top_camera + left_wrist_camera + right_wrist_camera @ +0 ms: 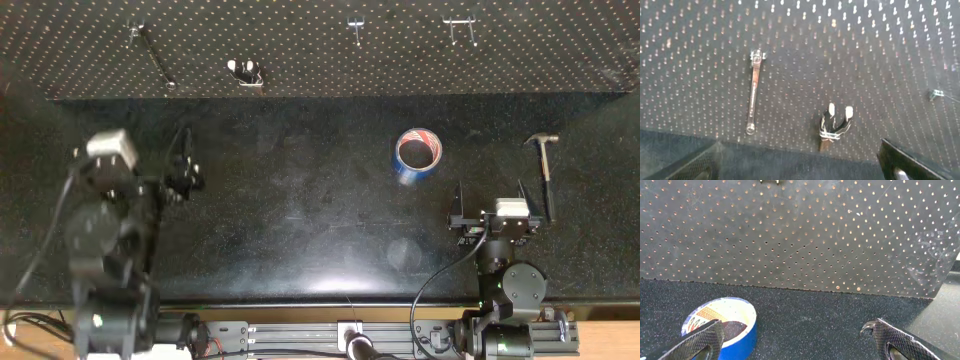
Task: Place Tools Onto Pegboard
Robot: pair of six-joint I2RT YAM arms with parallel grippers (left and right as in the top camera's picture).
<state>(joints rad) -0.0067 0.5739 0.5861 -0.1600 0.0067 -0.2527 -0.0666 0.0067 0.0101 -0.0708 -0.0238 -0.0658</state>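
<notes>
A silver wrench [152, 56] [754, 90] hangs on the pegboard [300, 50] at the back left. Beside it is a double hook with white tips [245, 72] [836, 122], with nothing on it. My left gripper [185, 160] [800, 145] is open and holds nothing, a short way in front of the board, facing wrench and hook. A blue tape roll [418, 152] [722, 325] lies flat on the black table. A hammer [545, 165] lies at the right. My right gripper [490, 198] [794, 325] is open and holds nothing, just in front of the tape and between tape and hammer.
Two more bare metal hooks [355, 28] [460, 28] sit high on the pegboard's right half; one hook [937, 93] shows in the left wrist view. The black tabletop [300, 200] lies bare between the arms.
</notes>
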